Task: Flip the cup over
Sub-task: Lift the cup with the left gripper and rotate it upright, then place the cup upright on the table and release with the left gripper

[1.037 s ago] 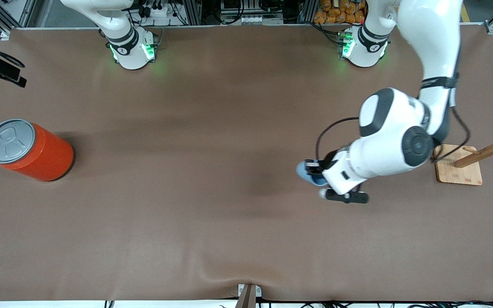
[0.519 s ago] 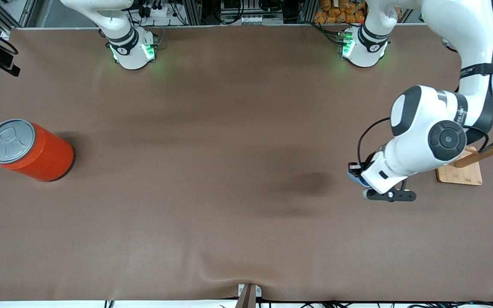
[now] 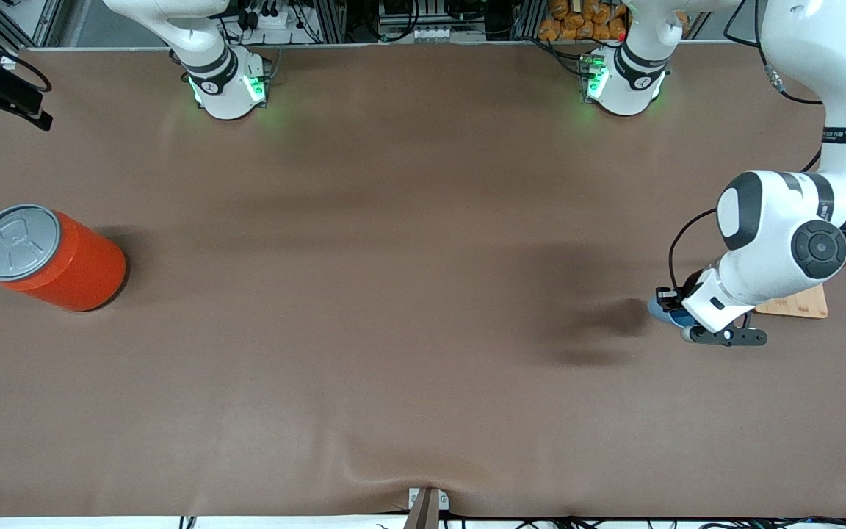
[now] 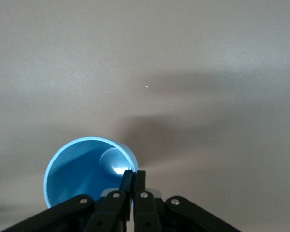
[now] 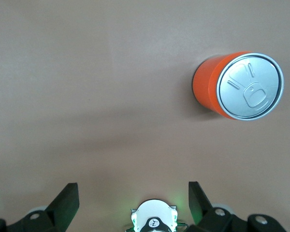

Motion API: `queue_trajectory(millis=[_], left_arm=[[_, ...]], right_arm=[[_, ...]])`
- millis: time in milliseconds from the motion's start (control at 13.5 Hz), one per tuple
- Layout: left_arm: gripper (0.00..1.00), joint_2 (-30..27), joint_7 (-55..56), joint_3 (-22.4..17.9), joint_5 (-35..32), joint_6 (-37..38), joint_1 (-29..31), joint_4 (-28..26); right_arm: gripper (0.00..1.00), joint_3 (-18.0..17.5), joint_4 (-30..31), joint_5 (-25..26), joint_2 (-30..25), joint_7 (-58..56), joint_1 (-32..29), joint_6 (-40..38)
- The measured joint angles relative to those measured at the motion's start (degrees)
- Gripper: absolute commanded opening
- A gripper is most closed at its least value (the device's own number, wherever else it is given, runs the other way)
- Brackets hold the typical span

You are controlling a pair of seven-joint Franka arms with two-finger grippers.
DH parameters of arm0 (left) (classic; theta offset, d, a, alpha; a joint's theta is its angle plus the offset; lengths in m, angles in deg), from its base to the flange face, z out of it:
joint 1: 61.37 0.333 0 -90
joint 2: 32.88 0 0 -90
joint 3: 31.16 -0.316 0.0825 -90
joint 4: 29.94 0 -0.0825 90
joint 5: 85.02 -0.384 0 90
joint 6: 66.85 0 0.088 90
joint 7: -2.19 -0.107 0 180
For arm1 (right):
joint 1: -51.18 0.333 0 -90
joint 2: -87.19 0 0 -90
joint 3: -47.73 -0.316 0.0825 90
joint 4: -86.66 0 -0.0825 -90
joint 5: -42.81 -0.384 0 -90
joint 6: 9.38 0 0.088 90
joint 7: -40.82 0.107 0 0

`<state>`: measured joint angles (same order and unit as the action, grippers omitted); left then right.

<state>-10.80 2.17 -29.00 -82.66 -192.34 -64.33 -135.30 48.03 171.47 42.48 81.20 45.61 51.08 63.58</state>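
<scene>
The light-blue cup (image 3: 662, 313) hangs over the table beside the wooden stand, held by its rim in my left gripper (image 3: 664, 300). In the left wrist view the cup (image 4: 79, 169) shows its open mouth and inner bottom. My left gripper (image 4: 134, 176) is shut on the cup's wall, one finger inside and one outside. The cup's shadow lies on the mat toward the table's middle. My right gripper (image 5: 133, 195) waits high over its own base, open with nothing between its fingers; the front view shows it at the top left.
A big orange can (image 3: 52, 257) with a grey pull-tab lid stands at the right arm's end of the table, also in the right wrist view as the can (image 5: 237, 87). A wooden stand (image 3: 797, 303) on a square base sits at the left arm's end, partly covered by my left arm.
My left arm has carried the cup from nearer the table's middle toward the left arm's end, up beside the wooden stand. The right arm has moved slightly; the can has not moved.
</scene>
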Motion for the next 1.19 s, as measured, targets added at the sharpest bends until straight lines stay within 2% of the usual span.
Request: queue_trajectory(millis=[148,370,519,593,889,963,1037,1111,1185], left_arm=[[0.01,-0.29,1.24,0.6,0.0,-1.59,-0.35,-1.53],[0.08,-0.67,2.32,0.83,0.0,-1.65,-0.73,-2.57],[0.09,-0.65,2.38,0.79,0.0,-1.68,-0.72,-3.27],[0.15,-0.6,2.45,0.79,0.0,-1.7,-0.72,-3.57],[0.48,0.25,2.51,0.82,0.0,-3.36,-0.8,-4.12],[0.62,0.34,2.52,0.83,0.0,-3.5,-0.88,-4.12],[0.85,0.33,2.53,0.85,0.0,-3.52,-1.01,-4.11],[1.0,0.34,2.58,0.86,0.0,-3.54,-1.18,-4.04],[1.0,0.33,2.85,0.87,0.0,-3.59,-1.39,-3.86]], right_arm=[[1.0,-0.49,0.0,0.0,0.0,0.15,0.01,0.0],[1.0,-0.52,0.0,0.03,0.0,0.27,0.0,0.0],[1.0,-0.3,0.0,0.11,0.0,0.39,-0.05,-0.08],[1.0,-0.11,0.03,0.15,0.03,0.41,-0.14,-0.1],[1.0,0.34,0.33,0.18,0.58,0.5,-0.88,-0.01],[1.0,0.37,0.35,0.18,0.59,0.5,-1.02,-0.02],[1.0,0.37,0.36,0.18,0.59,0.51,-1.03,-0.04],[1.0,0.36,0.42,0.18,0.59,0.52,-1.03,-0.05],[1.0,0.36,0.5,0.18,0.62,0.52,-1.03,-0.06]])
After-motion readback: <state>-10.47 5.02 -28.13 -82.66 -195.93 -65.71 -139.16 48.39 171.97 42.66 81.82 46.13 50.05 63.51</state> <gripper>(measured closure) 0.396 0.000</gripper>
